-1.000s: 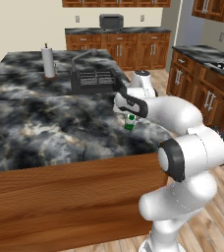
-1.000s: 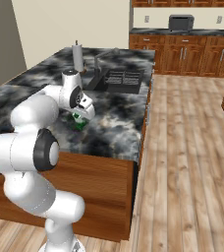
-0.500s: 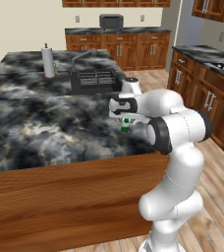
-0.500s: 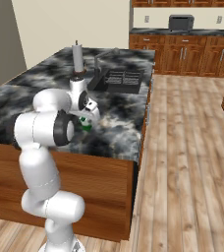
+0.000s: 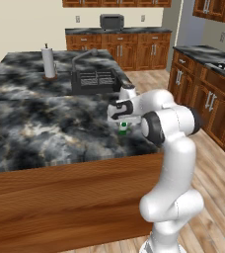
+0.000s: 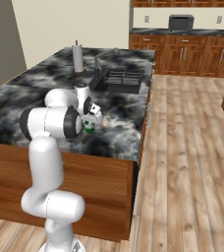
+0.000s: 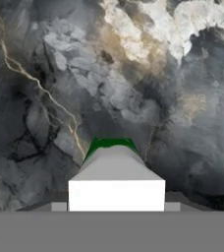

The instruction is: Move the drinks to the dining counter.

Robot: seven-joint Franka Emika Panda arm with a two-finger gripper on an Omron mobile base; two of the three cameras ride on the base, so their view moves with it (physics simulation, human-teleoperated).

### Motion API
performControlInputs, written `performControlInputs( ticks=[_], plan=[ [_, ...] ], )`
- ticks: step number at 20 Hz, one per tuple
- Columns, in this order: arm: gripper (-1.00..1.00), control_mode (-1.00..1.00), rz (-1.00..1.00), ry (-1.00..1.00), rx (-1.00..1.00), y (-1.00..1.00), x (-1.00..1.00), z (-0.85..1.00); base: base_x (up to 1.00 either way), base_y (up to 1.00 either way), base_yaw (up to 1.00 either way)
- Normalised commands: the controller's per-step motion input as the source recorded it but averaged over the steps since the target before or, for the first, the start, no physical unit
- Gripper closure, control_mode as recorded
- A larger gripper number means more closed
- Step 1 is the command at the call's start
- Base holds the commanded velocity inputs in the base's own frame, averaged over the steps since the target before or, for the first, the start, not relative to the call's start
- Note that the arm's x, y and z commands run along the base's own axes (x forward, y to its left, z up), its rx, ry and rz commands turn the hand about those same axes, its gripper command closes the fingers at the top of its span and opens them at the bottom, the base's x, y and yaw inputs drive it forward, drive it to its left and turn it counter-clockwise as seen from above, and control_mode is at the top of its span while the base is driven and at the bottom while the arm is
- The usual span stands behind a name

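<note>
A small white carton [image 5: 123, 128] with a green base, one of the drinks, is in my gripper [image 5: 123, 123], which is shut on its top. It hangs upright, low over the dining counter [image 5: 35, 123], near the counter's right edge. I cannot tell whether its base touches the stone. From the other side the carton [image 6: 89, 126] shows under the gripper [image 6: 90, 121], above the dining counter [image 6: 119, 135]. In the hand view the carton [image 7: 116, 182] sits between my fingers, with the marbled dining counter [image 7: 133, 74] behind it.
An inset sink with a dark rack [image 5: 94, 81] lies behind the carton, and a paper towel roll [image 5: 48, 62] stands at the back left. The counter's right edge [image 6: 146, 118] drops to the wood floor. Wooden cabinets [image 5: 208, 99] line the right wall.
The arm has reached forward, with its elbow swinging up over the base. The carton has shifted slightly left, away from the near edge, and a little lower. The grip has stayed shut.
</note>
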Motion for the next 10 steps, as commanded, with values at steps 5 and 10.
performControlInputs(
  ticks=[5, 10],
  plan=[
    [1.00, -1.00, 0.01, -0.04, 0.00, 0.00, 0.27, -0.31, 0.00, 0.00, 0.00],
    [1.00, -1.00, 0.01, -0.03, 0.00, -0.01, 0.24, -0.33, 0.00, 0.00, 0.00]
  ],
)
